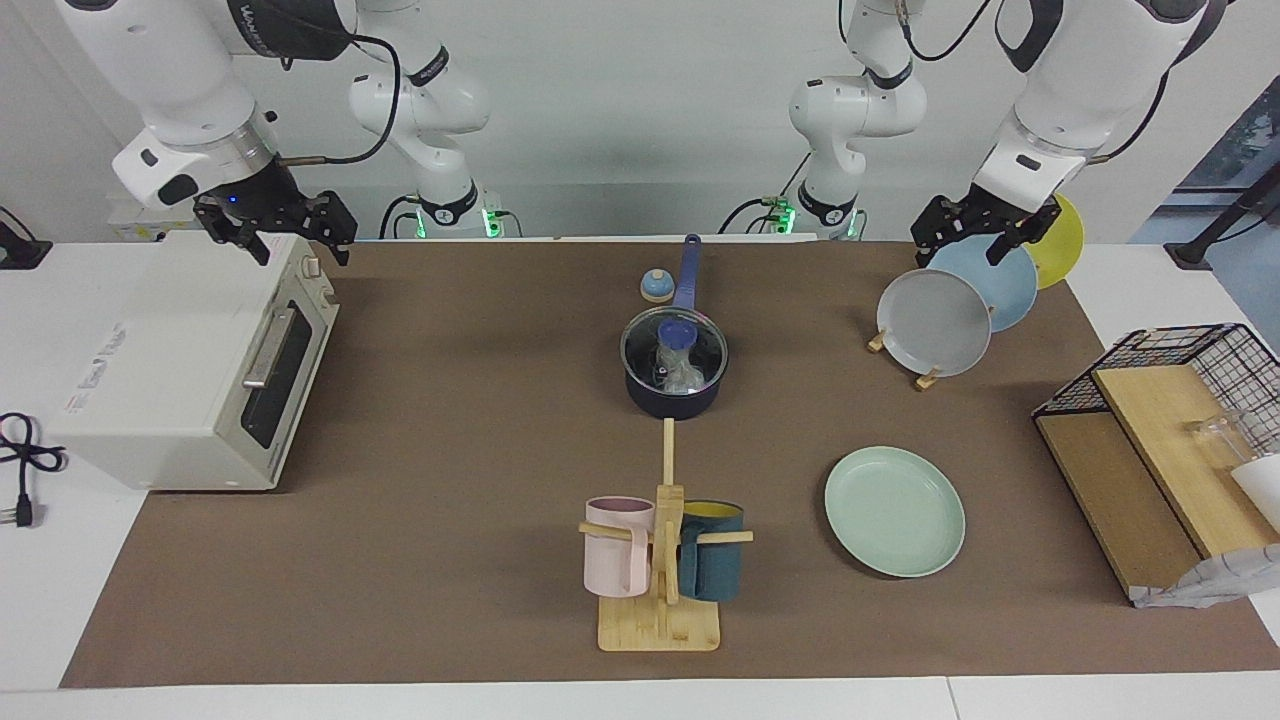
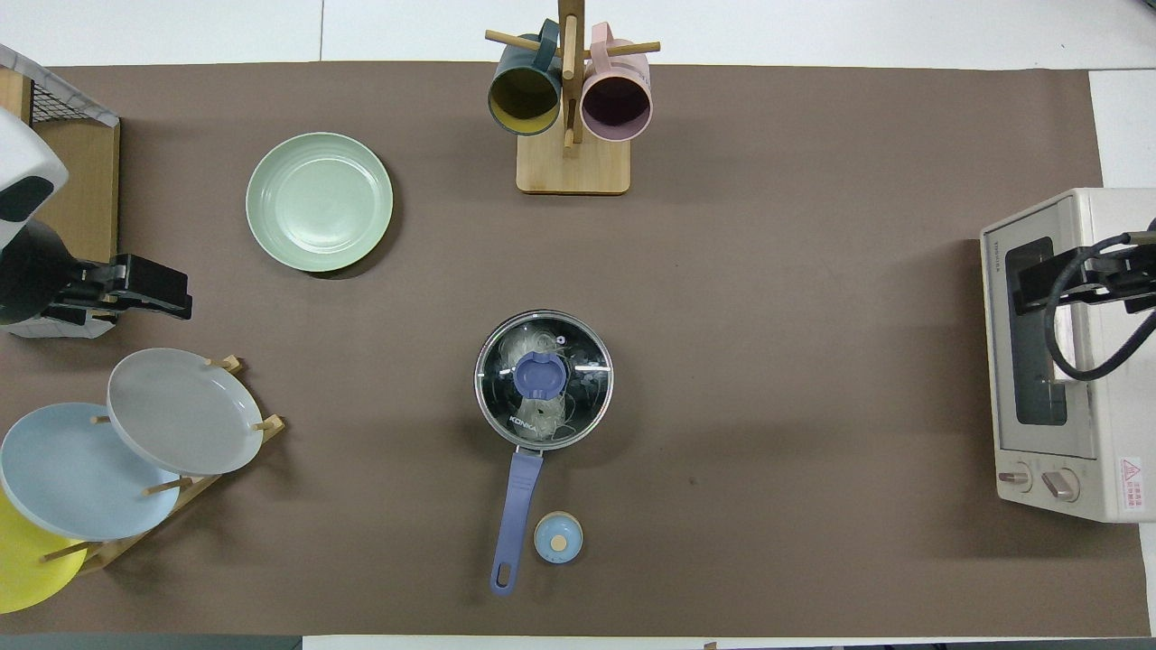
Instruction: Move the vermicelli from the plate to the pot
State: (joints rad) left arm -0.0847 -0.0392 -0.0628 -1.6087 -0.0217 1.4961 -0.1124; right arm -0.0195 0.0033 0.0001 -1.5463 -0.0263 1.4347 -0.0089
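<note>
Both pincers hang open, empty: left (image 1: 978,233) over plate rack (image 1: 905,360), right (image 1: 275,228) over oven (image 1: 190,365).

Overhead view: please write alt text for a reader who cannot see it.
A navy pot with its glass lid on holds whitish vermicelli at the table's middle. The mint-green plate, farther from the robots toward the left arm's end, lies bare. The left gripper hangs near the plate rack; the right gripper is over the toaster oven.

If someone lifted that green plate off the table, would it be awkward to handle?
Probably light and stiff: the plate looks thin and holds its round shape. Its smooth surface may be slippery. Lying flat with a shallow rim, it likely offers fingers little edge to grasp.
</note>
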